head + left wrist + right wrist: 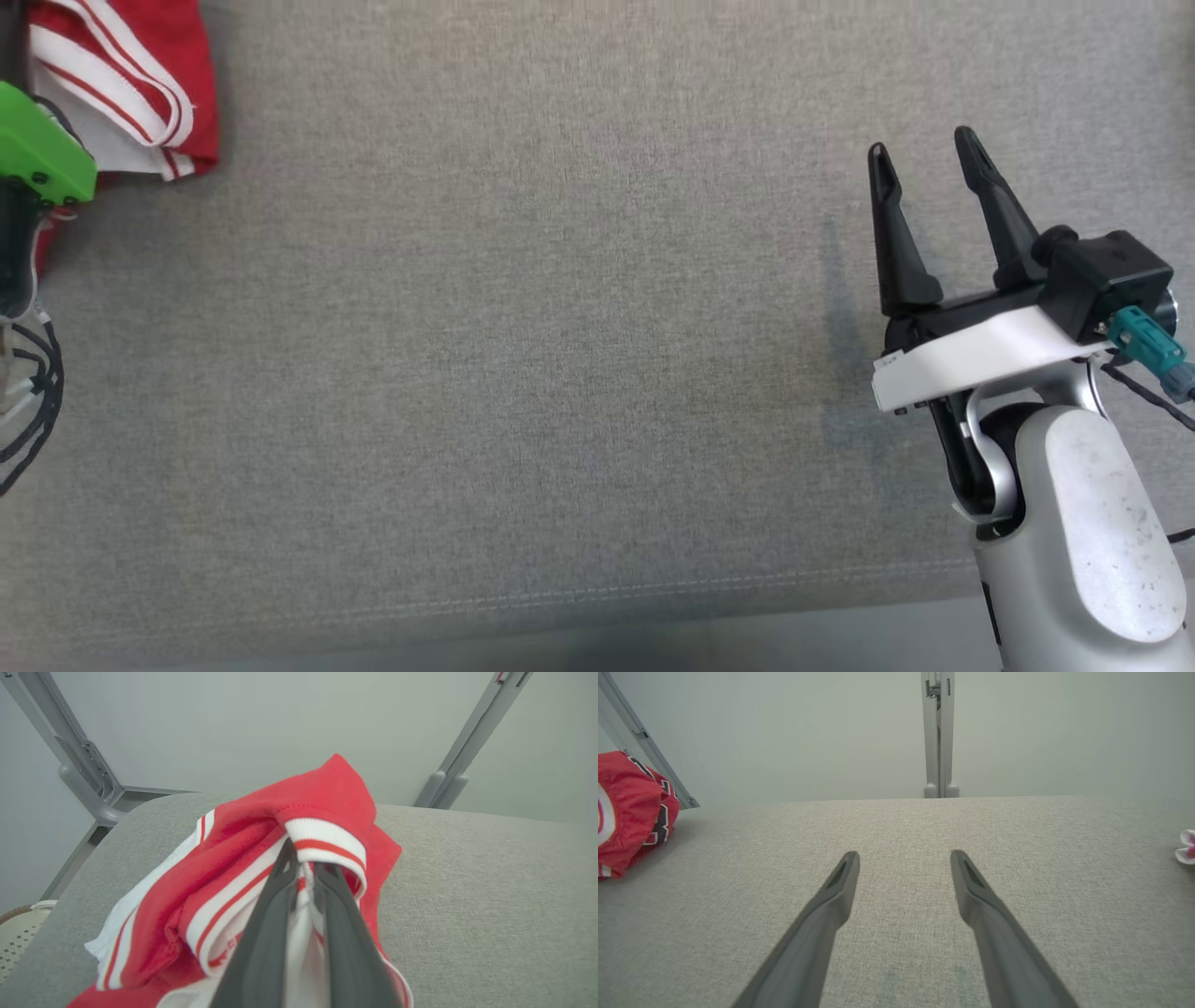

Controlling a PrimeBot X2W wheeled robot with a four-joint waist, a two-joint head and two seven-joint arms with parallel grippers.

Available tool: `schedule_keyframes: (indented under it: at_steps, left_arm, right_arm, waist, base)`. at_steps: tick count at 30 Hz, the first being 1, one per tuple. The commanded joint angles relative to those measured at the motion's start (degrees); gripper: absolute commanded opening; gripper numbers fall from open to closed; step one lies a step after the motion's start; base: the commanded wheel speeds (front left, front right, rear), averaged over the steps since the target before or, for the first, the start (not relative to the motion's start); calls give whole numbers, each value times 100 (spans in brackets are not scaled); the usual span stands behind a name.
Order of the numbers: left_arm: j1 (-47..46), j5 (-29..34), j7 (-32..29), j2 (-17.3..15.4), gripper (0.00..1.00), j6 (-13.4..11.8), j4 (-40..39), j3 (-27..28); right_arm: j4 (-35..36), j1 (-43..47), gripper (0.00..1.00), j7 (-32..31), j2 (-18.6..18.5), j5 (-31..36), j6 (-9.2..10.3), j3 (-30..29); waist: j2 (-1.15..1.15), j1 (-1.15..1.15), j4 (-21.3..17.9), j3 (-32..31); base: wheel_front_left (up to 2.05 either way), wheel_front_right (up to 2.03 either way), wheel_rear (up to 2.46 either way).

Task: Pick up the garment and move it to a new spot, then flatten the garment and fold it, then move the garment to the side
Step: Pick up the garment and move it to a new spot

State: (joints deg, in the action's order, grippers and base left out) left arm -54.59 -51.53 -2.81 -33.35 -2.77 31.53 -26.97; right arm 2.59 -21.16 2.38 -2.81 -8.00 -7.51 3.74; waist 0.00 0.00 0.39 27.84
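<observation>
Two long dark fingers of the left gripper (304, 868) pressed nearly together, pinching a fold of the garment (327, 807) just beneath its white ribbed band with the red stripe. Red and white cloth, crumpled in a heap on the grey upholstered surface (523, 355), at the far left corner from the head camera and partly behind the green mount (37, 149) on the left arm. From the right wrist, a red bundle at the left edge, close to a slanted metal post (644, 739). Well apart from it, on the right side of the surface: right gripper (922, 147), released, fingers spread wide, only bare grey fabric between them. At the far right edge from the right wrist, a small pink and white thing (1186, 847), too little visible to tell what.
</observation>
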Motion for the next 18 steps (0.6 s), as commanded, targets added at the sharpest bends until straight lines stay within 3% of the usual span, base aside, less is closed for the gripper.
schedule_keyframes:
  at_steps: [1, 11, 18]
  left_arm:
    - [120, 29, 8, -25, 0, 6, -122, -10]
    - [832, -62, 28, 349, 0, -146, -1257, -319]
    - [971, -36, 125, 1096, 0, -261, -1822, -702]
  right_arm:
    - [-47, 126, 100, 47, -16, -59, 3, -19]
    - [-307, 692, 100, 159, -16, -206, 4, -219]
    - [-293, 1074, 100, 112, -16, -287, 3, -369]
  waist:
    - [0, 0, -9, -440]
    - [0, 0, -258, -1480]
    - [0, 0, -524, -1953]
  base:
    - [0, 0, 0]
    - [0, 0, 0]
    - [0, 0, 0]
